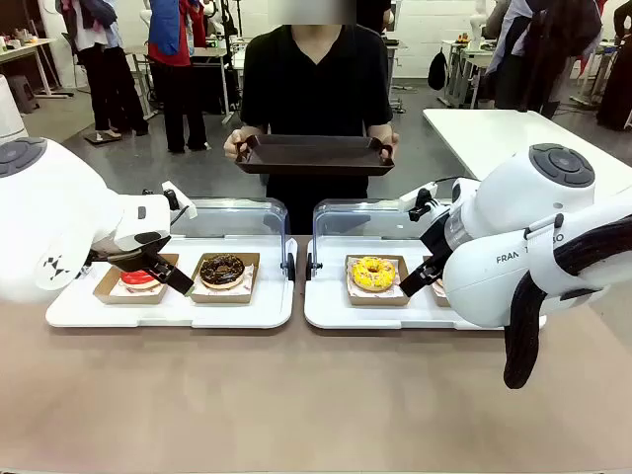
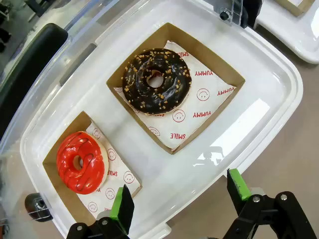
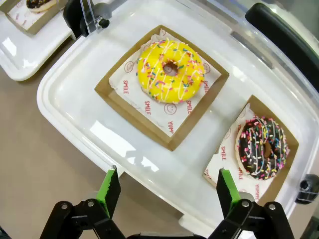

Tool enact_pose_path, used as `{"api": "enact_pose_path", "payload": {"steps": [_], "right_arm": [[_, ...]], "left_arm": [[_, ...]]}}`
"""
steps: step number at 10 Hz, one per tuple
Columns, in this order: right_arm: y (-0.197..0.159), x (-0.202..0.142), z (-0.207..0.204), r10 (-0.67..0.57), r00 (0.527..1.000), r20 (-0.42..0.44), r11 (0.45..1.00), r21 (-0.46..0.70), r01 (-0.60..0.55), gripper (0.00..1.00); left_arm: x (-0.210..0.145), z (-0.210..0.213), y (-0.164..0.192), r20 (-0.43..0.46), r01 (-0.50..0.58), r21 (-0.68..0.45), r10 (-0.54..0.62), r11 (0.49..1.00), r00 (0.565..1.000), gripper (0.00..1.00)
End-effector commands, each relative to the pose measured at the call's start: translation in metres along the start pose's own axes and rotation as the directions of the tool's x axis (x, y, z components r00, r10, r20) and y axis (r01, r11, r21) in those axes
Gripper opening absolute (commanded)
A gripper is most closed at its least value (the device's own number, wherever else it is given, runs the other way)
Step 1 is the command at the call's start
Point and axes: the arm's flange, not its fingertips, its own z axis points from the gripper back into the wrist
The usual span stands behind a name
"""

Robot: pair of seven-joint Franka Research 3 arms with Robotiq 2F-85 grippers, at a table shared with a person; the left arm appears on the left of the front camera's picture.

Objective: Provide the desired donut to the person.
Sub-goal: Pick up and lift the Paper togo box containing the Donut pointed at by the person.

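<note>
Table between me and person, who holds dark tray level in both hands at far side. Left white tray: red donut, chocolate nut donut. Right white tray: yellow donut, sprinkled chocolate donut. Each donut in own cardboard box. My left pincer hovers over left tray's near edge, jaws wide, holding nothing. My right pincer likewise over right tray. Step: pick not begun; cannot tell which donut wanted. Next: need cue, then descend on that box.

On left tray, glazed donut left of nut-topped donut. On right tray, drizzled donut left of sprinkled donut. Behind, person with serving tray.
</note>
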Motion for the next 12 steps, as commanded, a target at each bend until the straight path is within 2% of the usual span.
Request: {"api": "enact_pose_path", "payload": {"steps": [1,12], "right_arm": [[0.0000,0.0000,0.0000,0.000,1.000,0.000,1.000,0.000,0.000,1.00],[0.0000,0.0000,0.0000,0.000,1.000,0.000,1.000,0.000,0.000,1.00]], "left_arm": [[0.0000,0.0000,-0.0001,0.000,0.000,0.000,0.000,1.000,1.000,1.00],[0.0000,0.0000,-0.0001,0.000,0.000,0.000,0.000,1.000,1.000,1.00]]}}
